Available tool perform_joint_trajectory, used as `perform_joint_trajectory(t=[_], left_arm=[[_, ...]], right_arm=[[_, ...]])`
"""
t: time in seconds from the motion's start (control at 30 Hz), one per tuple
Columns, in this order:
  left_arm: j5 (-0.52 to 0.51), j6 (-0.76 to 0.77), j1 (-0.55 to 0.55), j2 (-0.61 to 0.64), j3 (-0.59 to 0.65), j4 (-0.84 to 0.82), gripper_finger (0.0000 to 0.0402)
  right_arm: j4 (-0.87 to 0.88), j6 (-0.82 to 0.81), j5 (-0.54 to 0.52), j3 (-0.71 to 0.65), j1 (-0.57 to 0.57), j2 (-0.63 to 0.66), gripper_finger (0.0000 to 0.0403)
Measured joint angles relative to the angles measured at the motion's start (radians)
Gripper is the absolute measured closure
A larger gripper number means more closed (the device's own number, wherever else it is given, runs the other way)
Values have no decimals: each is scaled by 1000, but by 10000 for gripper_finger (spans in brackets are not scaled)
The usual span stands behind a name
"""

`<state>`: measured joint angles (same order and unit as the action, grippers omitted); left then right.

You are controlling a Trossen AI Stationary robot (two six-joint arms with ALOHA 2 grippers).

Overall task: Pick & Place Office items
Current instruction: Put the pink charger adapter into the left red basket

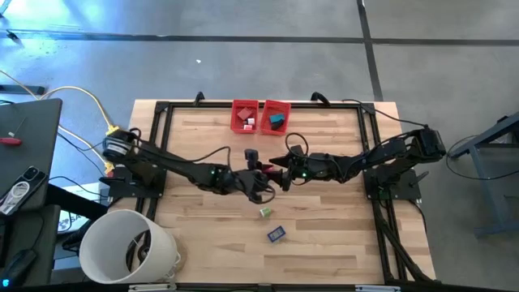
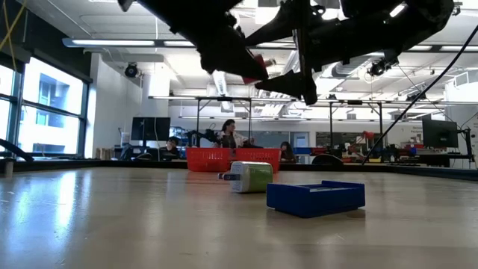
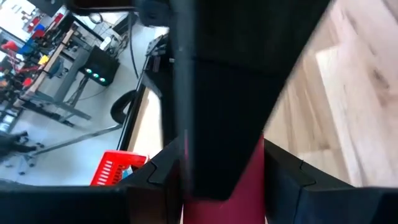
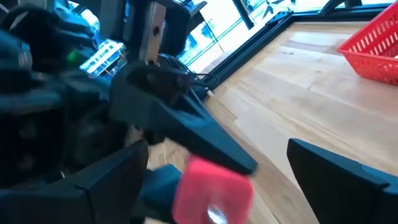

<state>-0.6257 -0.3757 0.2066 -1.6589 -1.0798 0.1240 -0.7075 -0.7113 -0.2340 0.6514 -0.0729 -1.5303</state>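
Note:
My left gripper [image 1: 258, 174] is raised over the table's middle, shut on a small red piece [image 4: 211, 190]. The piece also appears as a red block [image 2: 258, 66] in the low view. My right gripper [image 1: 282, 174] faces it from the table's right and is open. Its two fingers [image 4: 336, 177] stand on either side of the red piece with a gap to it. A green piece [image 1: 265, 212] and a dark blue piece [image 1: 276, 234] lie flat on the table nearer the front edge. My left gripper pinches the red piece [image 3: 252, 177] between its two fingers [image 3: 155, 177], coming roughly level from the table's left. The piece is lifted clear of the table. My right arm's dark finger covers most of it in the left wrist view.
Two red bins [image 1: 245, 115] [image 1: 276, 115] sit side by side at the far edge and hold small pieces. A big white bucket [image 1: 130, 247] stands at the near left corner. A black frame [image 1: 162, 146] rims the wooden table [image 1: 324, 235].

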Motion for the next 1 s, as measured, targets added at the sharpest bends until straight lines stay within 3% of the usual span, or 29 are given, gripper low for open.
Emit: perform_joint_trajectory(t=[0.23, 0.43, 0.67, 0.9, 1.0], left_arm=[[-47, -49, 3, -40, -46, 0, 258], [-42, -51, -1, -40, -46, -3, 258], [-43, -51, -1, -40, -46, -4, 258], [-47, -57, 0, -40, -46, -8, 258], [-50, -62, 0, -41, -46, -7, 248]], right_arm=[[23, -1, 1, 0, 2, 0, 35], [46, -1, 1, 0, 2, 0, 69], [54, 2, 9, 0, 2, 0, 140], [60, 4, 108, 0, 10, 0, 255], [59, 28, 110, 0, 11, 0, 256]])
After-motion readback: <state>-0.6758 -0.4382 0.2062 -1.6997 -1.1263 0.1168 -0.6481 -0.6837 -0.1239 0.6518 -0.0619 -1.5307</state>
